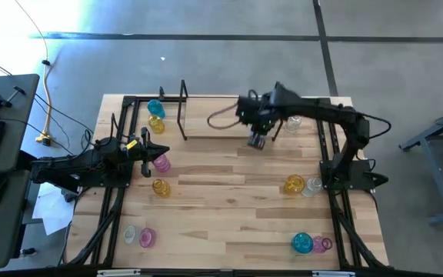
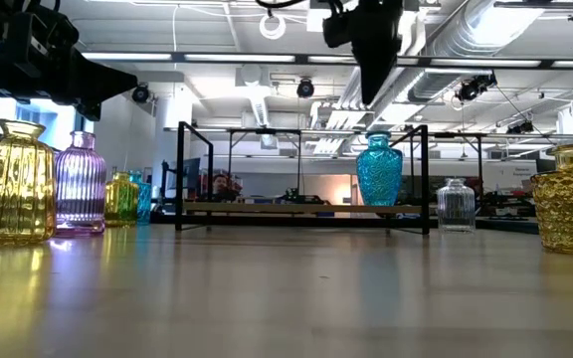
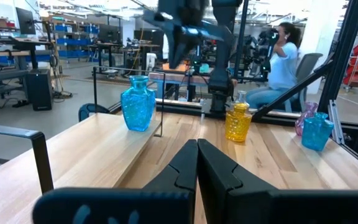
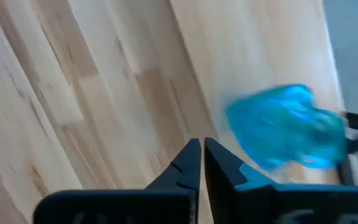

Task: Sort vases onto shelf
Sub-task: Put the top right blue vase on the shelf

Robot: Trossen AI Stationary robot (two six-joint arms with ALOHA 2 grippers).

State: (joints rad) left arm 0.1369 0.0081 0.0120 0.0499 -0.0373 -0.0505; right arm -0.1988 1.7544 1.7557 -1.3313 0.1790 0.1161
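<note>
While your right gripper [image 1: 257, 141] hangs above the shelf [image 1: 206, 115] with its fingers pressed together on nothing, a cyan vase [image 2: 379, 170] stands upright on the shelf board just below and beside it, and the rest sit scattered about the tabletop [image 1: 229, 208]. Your left gripper [image 1: 146, 149] waits near the table's left edge, likewise closed and empty, beside a pink vase [image 1: 161, 163]. These small glass pieces look light, rigid, slick and breakable, so you would likely do best pinching gently at the narrow neck.
</note>
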